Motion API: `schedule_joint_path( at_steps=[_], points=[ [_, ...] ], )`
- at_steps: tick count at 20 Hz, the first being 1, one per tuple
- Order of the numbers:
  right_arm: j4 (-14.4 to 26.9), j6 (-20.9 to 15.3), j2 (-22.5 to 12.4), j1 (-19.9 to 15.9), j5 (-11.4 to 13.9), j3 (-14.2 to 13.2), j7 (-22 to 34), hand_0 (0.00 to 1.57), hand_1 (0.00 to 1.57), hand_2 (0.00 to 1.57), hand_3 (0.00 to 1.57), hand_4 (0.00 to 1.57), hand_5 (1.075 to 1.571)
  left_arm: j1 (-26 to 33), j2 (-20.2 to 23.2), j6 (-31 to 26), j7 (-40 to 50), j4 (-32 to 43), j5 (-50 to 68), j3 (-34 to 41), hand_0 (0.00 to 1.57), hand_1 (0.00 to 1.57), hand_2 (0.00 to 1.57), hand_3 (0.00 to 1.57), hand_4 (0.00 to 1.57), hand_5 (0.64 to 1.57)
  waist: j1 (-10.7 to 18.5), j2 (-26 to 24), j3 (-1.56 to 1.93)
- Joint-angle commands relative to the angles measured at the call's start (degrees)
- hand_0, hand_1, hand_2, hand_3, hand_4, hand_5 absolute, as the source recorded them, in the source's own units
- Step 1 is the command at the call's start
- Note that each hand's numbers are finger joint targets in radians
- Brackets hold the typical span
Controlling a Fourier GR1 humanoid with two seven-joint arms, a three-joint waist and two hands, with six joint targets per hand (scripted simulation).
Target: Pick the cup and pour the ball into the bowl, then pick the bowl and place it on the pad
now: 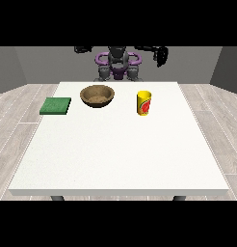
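A yellow cup [144, 102] with a red mark stands upright on the white table [120, 154], right of centre near the far edge. A brown wooden bowl [97, 95] sits to its left. Further left, a flat green pad [56, 105] lies near the table's left edge. No ball shows from here. The hand at the view's right [161, 55] hangs raised beside the robot, well above and behind the cup. The hand at the view's left [83, 49] is held up at shoulder height, behind the bowl. Neither hand touches anything.
The robot's torso [117, 65] stands behind the table's far edge. Wooden floor surrounds the table, with grey walls behind.
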Motion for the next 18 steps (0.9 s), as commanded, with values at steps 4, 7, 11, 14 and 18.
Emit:
schedule_joint_path(
  at_steps=[4,7,11,14,18],
  points=[
    [-4.9,3.5,-2.4,-0.7,-1.8,-3.6,0.3,0.0,0.0,0.0,0.0,0.0,1.569,2.7,1.4,-3.9,-16.8,14.0,0.0,4.7,0.0,0.0,0.0,0.0,0.0,1.417,-1.6,5.7,-0.05],
    [-5.2,4.3,-2.9,-0.6,-1.5,-5.1,2.0,0.0,0.0,0.0,0.0,0.0,1.567,1.1,0.5,-3.3,-20.5,21.0,-2.2,3.5,0.0,0.0,0.0,0.0,0.0,1.399,-1.8,3.8,-0.02],
    [-8.1,4.0,-2.6,-0.9,-0.9,-5.2,4.9,0.0,0.0,0.0,0.0,0.0,1.568,2.0,0.4,-4.9,-29.3,29.4,-2.9,4.4,0.0,0.0,0.0,0.0,0.0,1.403,-1.8,3.8,-0.05],
    [-7.4,6.7,-4.7,0.7,-5.2,-10.8,5.3,0.0,0.0,0.0,0.0,0.0,1.568,2.4,0.2,-5.5,-30.4,32.9,-3.3,3.7,0.0,0.0,0.0,0.0,0.0,1.425,-1.1,2.1,-0.03],
    [-9.6,8.2,-4.2,3.6,-5.0,-9.9,2.8,0.0,0.0,0.0,0.0,0.0,1.567,0.9,-1.8,-3.5,-36.0,39.6,-4.7,3.4,0.0,0.0,0.0,0.0,0.0,1.443,-1.7,1.9,-0.03]
  ],
)
